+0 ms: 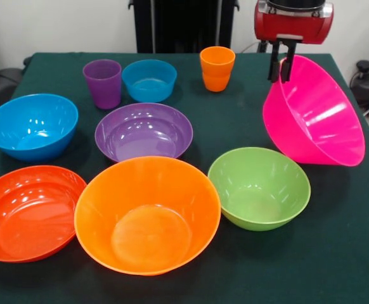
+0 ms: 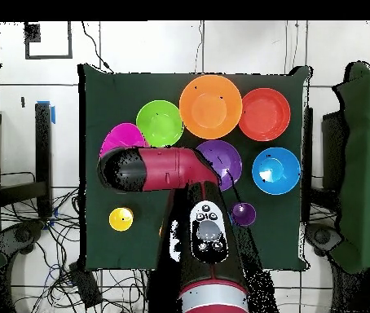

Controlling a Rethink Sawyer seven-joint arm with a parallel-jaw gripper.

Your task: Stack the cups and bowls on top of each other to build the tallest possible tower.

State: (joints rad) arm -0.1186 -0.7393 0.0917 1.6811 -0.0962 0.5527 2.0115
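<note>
The tool [image 1: 280, 60] is hanging at the far right of the bench [image 1: 356, 266], and its two dark fingers [image 1: 274, 63] are pinching the far rim of the large pink bowl [image 1: 314, 114]. The fingers are standing close together with the thin rim between them, so the tool is holding the pink bowl, not standing wide. The bowl is tilting steeply, its mouth facing right and toward the near side, with its lower edge seeming to be resting on or just above the cloth; which of the two I cannot tell.

The relation that matters is where this bowl is lying against the others. The green bowl [image 1: 259, 187] is sitting just beside it, to the near left, and the large orange bowl [image 1: 148, 214] is sitting further left at the near edge. The purple bowl [image 1: 144, 132], the blue bowl [image 1: 32, 125] and the red-orange bowl [image 1: 27, 212] are spreading out to the left, all apart. At the far side are standing the purple cup [image 1: 103, 83], the small blue bowl [image 1: 149, 80] and the orange cup [image 1: 217, 68]. In the overhead view a yellow cup [image 2: 121, 218] is sitting well apart from the rest.

Nothing is nested yet, so the tower is not begun. As the widest piece, the pink bowl probably needs levelling, mouth up, as the base.
</note>
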